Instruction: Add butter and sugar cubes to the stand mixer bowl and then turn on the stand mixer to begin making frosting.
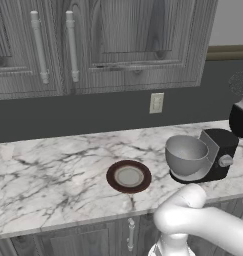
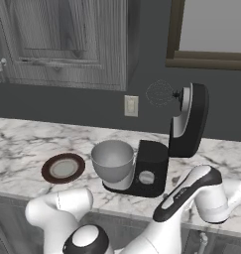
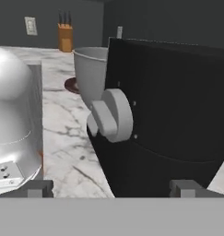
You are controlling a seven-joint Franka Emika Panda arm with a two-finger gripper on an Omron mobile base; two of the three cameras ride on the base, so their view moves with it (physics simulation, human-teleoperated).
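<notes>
The black stand mixer stands on the marble counter with its head tilted up and the wire whisk raised. Its grey metal bowl sits on the base, also seen from the left. In the hand view my gripper is open, its fingertips spread wide on either side of the silver side knob, a short way off and not touching it. The butter and the sugar cubes are out of view.
A dark brown plate with a grey centre lies left of the bowl. My own white arm and base are close on the hand view's left. An orange knife block and a wall outlet are at the back.
</notes>
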